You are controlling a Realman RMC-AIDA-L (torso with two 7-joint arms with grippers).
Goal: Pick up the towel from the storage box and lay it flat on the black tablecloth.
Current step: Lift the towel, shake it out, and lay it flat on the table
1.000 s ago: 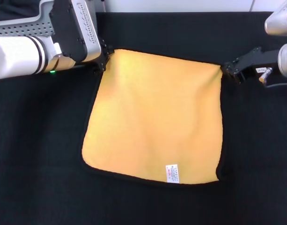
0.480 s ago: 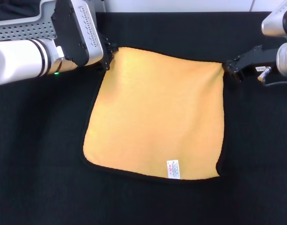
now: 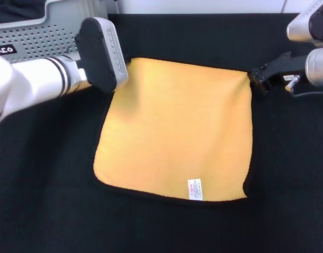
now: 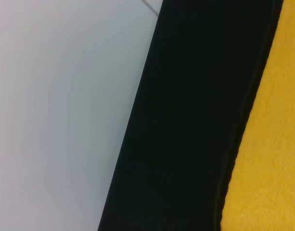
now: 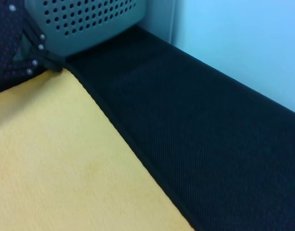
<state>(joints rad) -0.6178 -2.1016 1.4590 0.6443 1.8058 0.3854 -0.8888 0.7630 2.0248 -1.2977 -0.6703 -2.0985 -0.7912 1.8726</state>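
Note:
The yellow-orange towel (image 3: 174, 129) lies spread flat on the black tablecloth (image 3: 45, 184), its white label (image 3: 194, 190) at the near edge. My left gripper (image 3: 106, 58) hangs over the towel's far left corner and its body hides that corner. The right wrist view shows the left gripper (image 5: 39, 55) right at the corner of the towel (image 5: 56, 154). My right gripper (image 3: 256, 79) is at the far right corner, shut on the towel's edge. The grey perforated storage box (image 3: 40, 37) stands at the far left behind the left arm.
A pale surface (image 4: 56, 96) borders the tablecloth (image 4: 195, 120) beyond its far edge, also seen as a light wall (image 5: 243, 43) in the right wrist view. The storage box (image 5: 84, 24) stands close to the towel's far left corner.
The left gripper has turned and come up over the towel's far left corner, now covering it. The towel has settled flatter. The right gripper has barely shifted.

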